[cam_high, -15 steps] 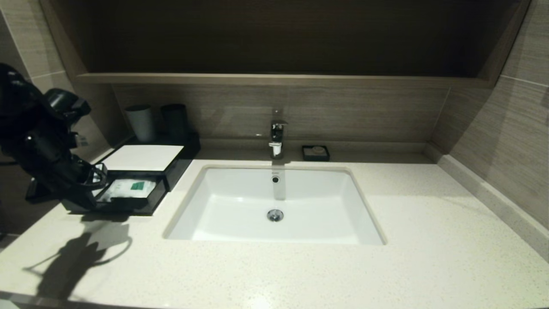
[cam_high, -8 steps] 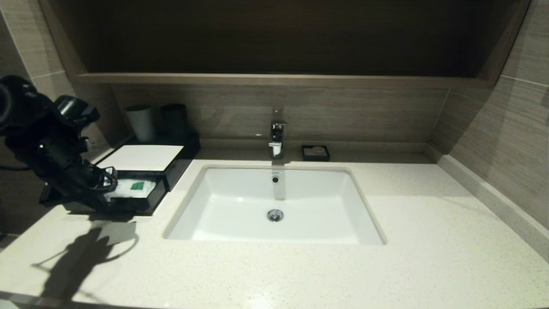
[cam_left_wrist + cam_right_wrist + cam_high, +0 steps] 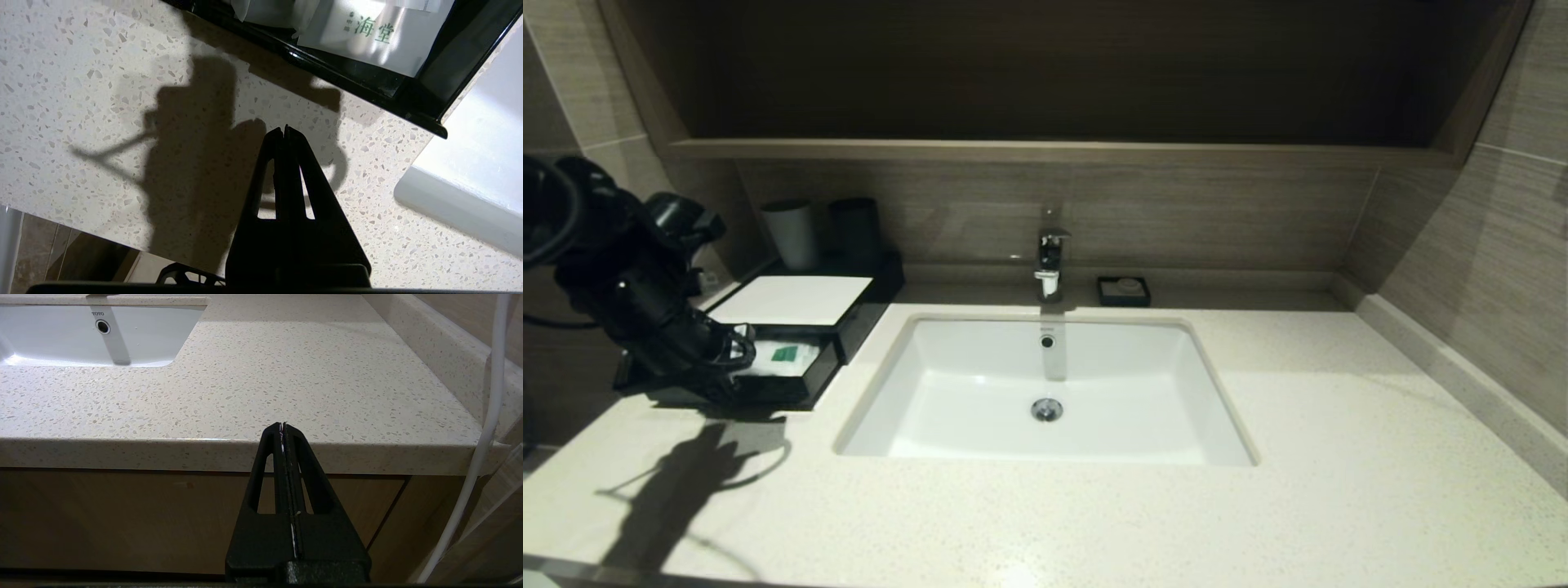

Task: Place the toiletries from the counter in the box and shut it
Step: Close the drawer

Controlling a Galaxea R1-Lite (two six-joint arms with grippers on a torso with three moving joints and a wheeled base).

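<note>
The left pincer [image 3: 284,130] was pressed together with nothing between its fingers, hanging just above the speckled worktop [image 3: 81,81] right in front of the box's pulled-out drawer [image 3: 359,87]. In the head view the left pincer [image 3: 737,353] sat at the drawer's front left corner, its black arm covering much of that side. The box [image 3: 796,299], glossy black with a white top panel, stood at the back left of the worktop [image 3: 1094,506], left of the white sink [image 3: 1045,392]. Its drawer [image 3: 809,385] was open towards the robot, and the toiletries [image 3: 786,356] lay inside it: clear wrapped packets with a green label, one of them a white sachet [image 3: 378,36] printed with green characters. How many packets lay there could not be told, as the arm hid part of the drawer. Behind the box stood a grey cup [image 3: 791,233] and a dark cup [image 3: 855,231]. A chrome tap [image 3: 1049,260] rose behind the sink, with a small black soap dish [image 3: 1124,290] just beside it.

The right pincer [image 3: 283,425] was likewise closed on nothing, parked above and in front of the worktop's front edge [image 3: 163,451], on the side right of the sink [image 3: 94,335].
</note>
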